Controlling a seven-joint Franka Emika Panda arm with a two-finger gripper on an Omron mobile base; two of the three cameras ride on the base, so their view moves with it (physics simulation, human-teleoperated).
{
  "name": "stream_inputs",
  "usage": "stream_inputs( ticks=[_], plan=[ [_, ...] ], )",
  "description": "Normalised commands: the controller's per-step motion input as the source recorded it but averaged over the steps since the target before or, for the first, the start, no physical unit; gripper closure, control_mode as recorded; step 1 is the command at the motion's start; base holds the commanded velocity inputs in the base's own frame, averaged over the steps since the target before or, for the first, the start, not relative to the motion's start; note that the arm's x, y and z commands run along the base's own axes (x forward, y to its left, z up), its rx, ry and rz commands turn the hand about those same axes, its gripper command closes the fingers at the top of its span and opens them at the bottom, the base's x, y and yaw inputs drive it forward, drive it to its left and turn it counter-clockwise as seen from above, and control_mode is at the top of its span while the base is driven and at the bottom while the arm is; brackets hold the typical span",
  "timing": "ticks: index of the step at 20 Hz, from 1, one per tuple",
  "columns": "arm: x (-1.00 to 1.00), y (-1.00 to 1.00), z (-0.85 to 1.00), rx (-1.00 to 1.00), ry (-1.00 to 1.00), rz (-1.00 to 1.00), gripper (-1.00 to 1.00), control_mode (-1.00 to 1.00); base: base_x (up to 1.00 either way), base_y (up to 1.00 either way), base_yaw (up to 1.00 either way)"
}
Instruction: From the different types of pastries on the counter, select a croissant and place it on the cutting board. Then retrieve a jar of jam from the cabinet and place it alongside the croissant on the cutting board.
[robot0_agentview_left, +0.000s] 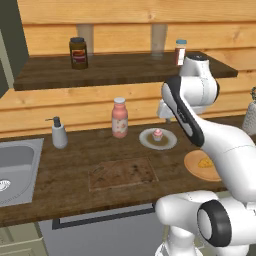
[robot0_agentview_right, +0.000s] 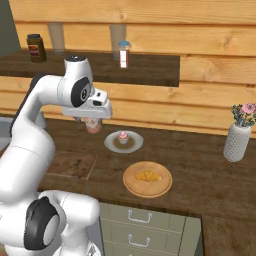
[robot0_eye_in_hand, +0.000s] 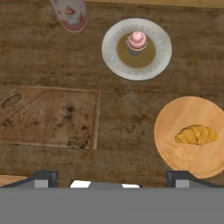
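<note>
The croissant (robot0_eye_in_hand: 197, 134) (robot0_agentview_right: 148, 176) lies golden-orange on a round light-tan plate (robot0_eye_in_hand: 175, 118) on the counter (robot0_agentview_left: 75, 155). In the left base view my arm partly hides the croissant (robot0_agentview_left: 204, 163). The dark cutting board (robot0_eye_in_hand: 48, 116) (robot0_agentview_left: 122, 172) lies bare to its left. A pink-frosted cupcake (robot0_eye_in_hand: 137, 40) (robot0_agentview_right: 123, 136) sits on a small pale plate (robot0_eye_in_hand: 113, 57) behind them. My gripper (robot0_eye_in_hand: 111, 178) (robot0_agentview_right: 89, 119) hangs high over the counter, between board and croissant, open and holding nothing. The jar of jam and the cabinet are in view.
A tall pink bottle (robot0_agentview_left: 119, 117) stands behind the board and a soap dispenser (robot0_agentview_left: 59, 132) beside the sink (robot0_agentview_left: 15, 170). The wall shelf (robot0_agentview_left: 125, 67) carries a dark brown jar (robot0_agentview_left: 78, 52) and a small bottle (robot0_agentview_left: 180, 51). A flower vase (robot0_agentview_right: 236, 140) stands far right.
</note>
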Motion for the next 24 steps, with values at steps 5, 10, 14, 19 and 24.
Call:
stream_inputs(
  ticks=[5, 10, 14, 19, 24],
  plan=[
    [-0.01, -0.48, -0.08, -0.08, 0.02, -0.02, -1.00, -1.00, 0.00, 0.00, 0.00],
    [-0.38, -0.41, -0.22, -0.08, 0.02, -0.10, -1.00, -1.00, 0.00, 0.00, 0.00],
    [-0.57, -0.36, -0.36, -0.03, 0.02, -0.20, -1.00, -1.00, 0.00, 0.00, 0.00],
    [-0.24, -0.40, -0.37, -0.01, 0.01, -0.28, -1.00, -1.00, 0.00, 0.00, 0.00],
    [0.10, -0.31, -0.40, 0.00, 0.00, -0.42, -1.00, -1.00, 0.00, 0.00, 0.00]
  ],
)
